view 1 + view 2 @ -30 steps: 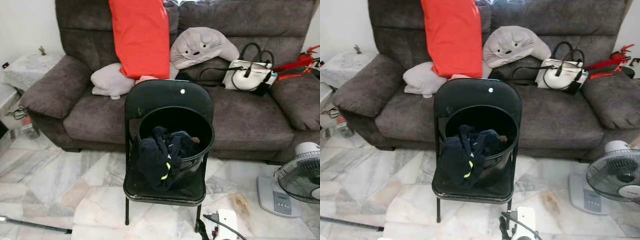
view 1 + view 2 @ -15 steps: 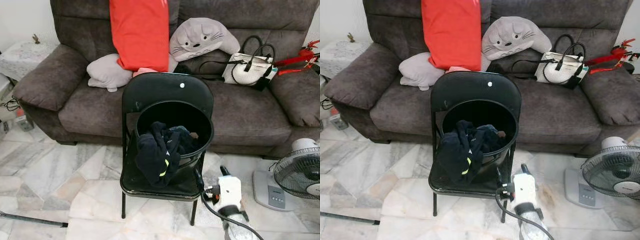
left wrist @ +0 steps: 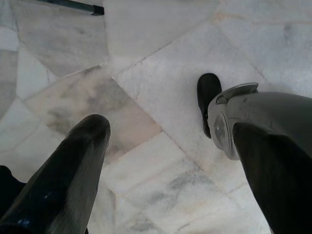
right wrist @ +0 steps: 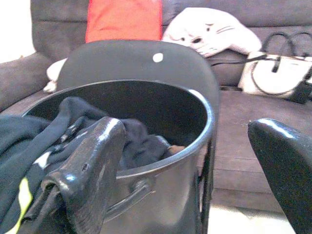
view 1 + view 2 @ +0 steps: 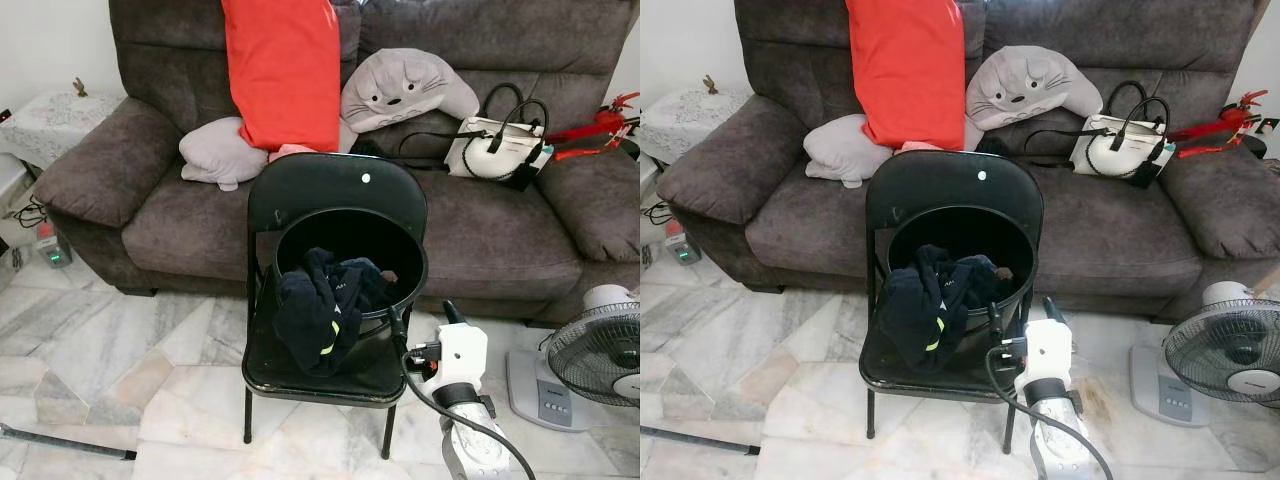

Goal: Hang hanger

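Observation:
A black folding chair (image 5: 335,190) stands in front of a grey sofa (image 5: 500,230). On its seat a black bucket (image 5: 400,250) leans back, with a dark garment (image 5: 315,315) with a yellow stripe hanging over its rim. My right gripper (image 5: 421,317) is open just right of the bucket's front rim, higher than the seat. In the right wrist view the gripper (image 4: 190,161) faces the bucket (image 4: 165,168) with nothing between its fingers. My left gripper (image 3: 168,134) hangs open over the floor. A thin red object (image 5: 590,128) lies at the sofa's right end.
The sofa holds a red cushion (image 5: 282,70), a grey cushion (image 5: 222,155), a grey plush (image 5: 405,88) and a white handbag (image 5: 498,150). A floor fan (image 5: 600,365) stands at right, a side table (image 5: 50,115) at left. A dark rod (image 5: 60,445) lies on the marble floor.
My right arm has risen into view and its gripper now stands beside the bucket. The camera has shifted a little; chair, bucket and garment have not moved.

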